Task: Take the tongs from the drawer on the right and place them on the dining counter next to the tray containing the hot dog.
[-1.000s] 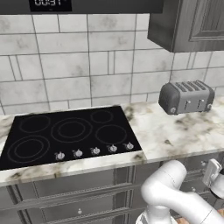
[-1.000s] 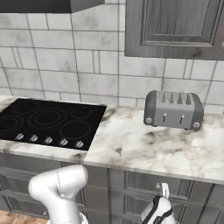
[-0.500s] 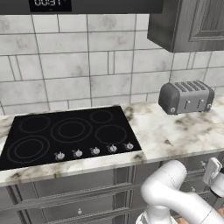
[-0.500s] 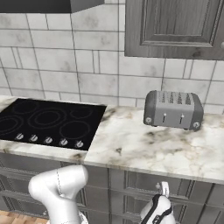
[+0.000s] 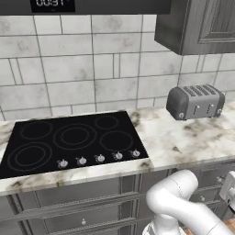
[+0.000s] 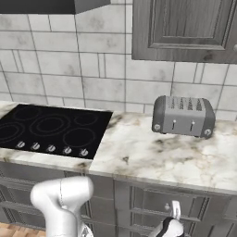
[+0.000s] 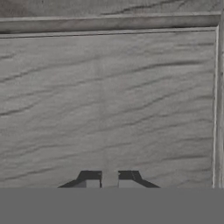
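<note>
Gripper (image 7: 109, 179) hard against grey drawer (image 7: 109, 100) front, fingertips nearly together pinching a pale handle (image 7: 109, 178), panel edge right of fingers.

This is a home kitchen, rendered rather than filmed. A black cooktop (image 5: 73, 142) with five ring zones and a row of small silver knobs along its front edge is sunk into a marble worktop (image 6: 162, 157) of white stone with beige-grey veins. Well to the right of the cooktop on the same worktop stands a silver four-slot toaster (image 6: 183, 116). Behind the cooktop the wall is clad in large pale grey tiles (image 5: 92, 69). Above the cooktop hangs a dark appliance with a lit digital display (image 5: 52, 3); above the toaster hangs a dark grey panelled wall cabinet (image 6: 185, 28). Below the worktop run matching dark grey drawer fronts (image 5: 92, 202).
</note>
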{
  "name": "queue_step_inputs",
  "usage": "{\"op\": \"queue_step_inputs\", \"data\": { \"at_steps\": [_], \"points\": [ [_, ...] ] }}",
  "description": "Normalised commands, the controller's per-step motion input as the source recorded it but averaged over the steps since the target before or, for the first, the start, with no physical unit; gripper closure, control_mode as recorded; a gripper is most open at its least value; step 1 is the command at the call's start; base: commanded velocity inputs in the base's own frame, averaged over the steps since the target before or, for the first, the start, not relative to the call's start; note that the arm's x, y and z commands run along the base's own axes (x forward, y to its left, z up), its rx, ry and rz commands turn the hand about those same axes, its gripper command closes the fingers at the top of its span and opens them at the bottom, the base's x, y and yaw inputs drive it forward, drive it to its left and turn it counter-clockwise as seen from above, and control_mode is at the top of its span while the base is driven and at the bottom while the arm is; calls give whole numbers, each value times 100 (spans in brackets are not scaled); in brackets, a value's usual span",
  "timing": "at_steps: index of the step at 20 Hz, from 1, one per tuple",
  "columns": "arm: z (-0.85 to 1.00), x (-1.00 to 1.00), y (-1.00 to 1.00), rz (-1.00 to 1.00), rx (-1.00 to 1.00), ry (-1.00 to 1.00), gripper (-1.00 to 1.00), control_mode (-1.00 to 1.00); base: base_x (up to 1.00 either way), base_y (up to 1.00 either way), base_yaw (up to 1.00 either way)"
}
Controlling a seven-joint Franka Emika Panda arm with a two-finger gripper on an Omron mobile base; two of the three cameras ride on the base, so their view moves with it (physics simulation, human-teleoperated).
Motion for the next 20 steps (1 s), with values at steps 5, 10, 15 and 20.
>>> {"op": "queue_step_inputs", "data": {
  "at_steps": [5,10,15,20],
  "points": [
    [-12,-78,0,0,0,0,100,-100,0,0,0],
    [-21,-88,0,0,1,0,100,-100,0,0,0],
    [-20,-81,0,0,2,0,100,-100,0,0,0],
    [-14,-52,0,0,1,1,100,-100,0,0,0]
  ]
}}
